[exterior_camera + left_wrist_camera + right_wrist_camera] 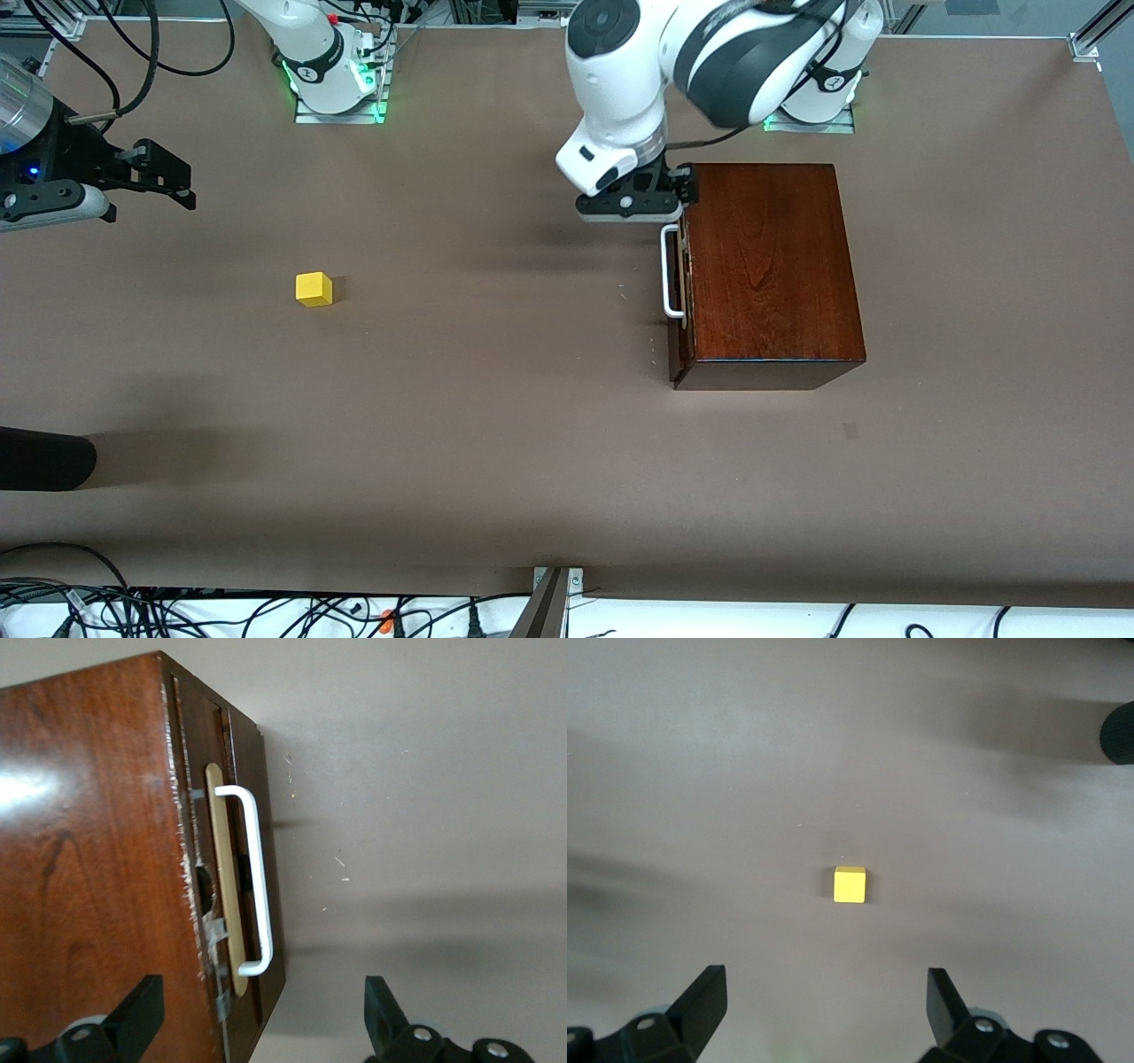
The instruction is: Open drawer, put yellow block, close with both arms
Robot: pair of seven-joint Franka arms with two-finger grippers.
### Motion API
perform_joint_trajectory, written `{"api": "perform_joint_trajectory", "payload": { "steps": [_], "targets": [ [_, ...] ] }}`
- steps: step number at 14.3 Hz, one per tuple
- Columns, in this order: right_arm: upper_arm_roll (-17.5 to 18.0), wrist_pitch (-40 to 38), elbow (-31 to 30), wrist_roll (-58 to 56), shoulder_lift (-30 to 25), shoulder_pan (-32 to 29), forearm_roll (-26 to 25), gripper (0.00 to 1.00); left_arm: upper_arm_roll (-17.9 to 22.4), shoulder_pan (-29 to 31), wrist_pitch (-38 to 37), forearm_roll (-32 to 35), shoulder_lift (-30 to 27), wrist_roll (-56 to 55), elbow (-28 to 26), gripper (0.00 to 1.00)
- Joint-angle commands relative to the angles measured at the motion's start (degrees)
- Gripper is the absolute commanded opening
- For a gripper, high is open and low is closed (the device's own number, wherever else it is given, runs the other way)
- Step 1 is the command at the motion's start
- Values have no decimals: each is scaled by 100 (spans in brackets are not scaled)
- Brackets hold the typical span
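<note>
We find the wooden box [771,266] on the table [496,425] toward the left arm's end, its drawer [678,292] shut flush with the box front. The white handle [671,270] faces the right arm's end of the table. The left gripper [660,190] hangs over the corner of the box, just above the handle's upper end. The front view hides its fingers under the wrist. The left wrist view settles the matter: both fingers [137,1014] stand wide apart and hold nothing, one over the box top, the other over bare table, with the handle [252,881] between them and clear of both.

The yellow block [314,289] sits alone on the table toward the right arm's end, well apart from the box. The right gripper [168,182] hangs near the table's edge at that end. Only the right wrist view shows its spread: fingers [700,1005] wide and empty, with the block [850,884] in line with the gap between them.
</note>
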Motion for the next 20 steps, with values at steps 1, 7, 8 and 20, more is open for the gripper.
{"api": "perform_joint_trajectory", "payload": {
  "steps": [1, 7, 8, 20],
  "targets": [
    [-22, -120, 124, -50, 28, 17, -74, 100, -8, -25, 324, 370, 198, -336, -244, 100],
    [-22, -120, 124, -42, 28, 17, -74, 100, -8, -43, 685, 1020, 901, -872, -271, 100],
    [-22, -120, 124, -42, 28, 8, -74, 100, 0, -61, 694, 1038, 989, -882, -271, 100],
    [-31, -111, 124, -42, 37, -1, -127, 100, 44, -113, 703, 1610, 1421, -1101, -244, 100]
  ]
}}
